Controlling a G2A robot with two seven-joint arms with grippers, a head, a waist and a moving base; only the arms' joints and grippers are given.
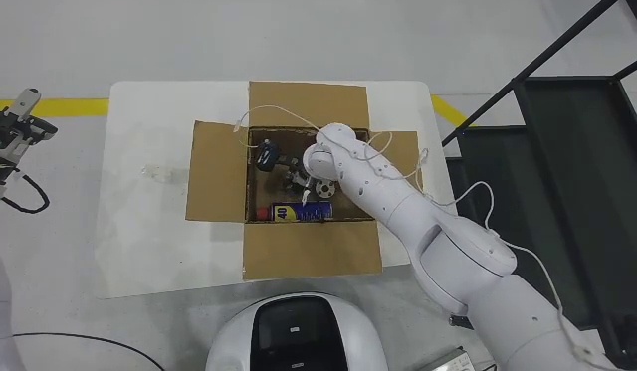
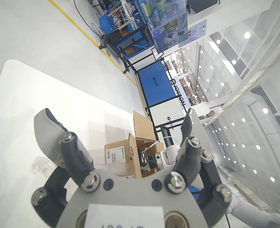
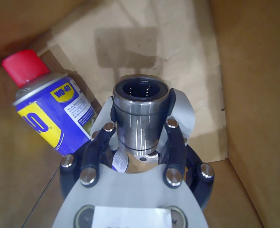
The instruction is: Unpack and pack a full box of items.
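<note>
An open cardboard box (image 1: 217, 182) sits in the middle of the white table (image 1: 149, 252). Inside it lies a blue spray can (image 1: 299, 212) with a red cap, along the near wall. My right gripper (image 3: 141, 105) is down inside the box, shut on a shiny metal cylinder (image 3: 138, 119) with a hollow end, held just above the box floor beside the spray can (image 3: 49, 112). My left gripper (image 2: 118, 124) is open and holds nothing, off the table's left side (image 1: 20, 122).
A small clear plastic scrap (image 1: 159, 172) lies on the table left of the box. The box's four flaps (image 1: 309, 102) are folded out flat. A dark metal stair frame (image 1: 537, 122) stands to the right of the table.
</note>
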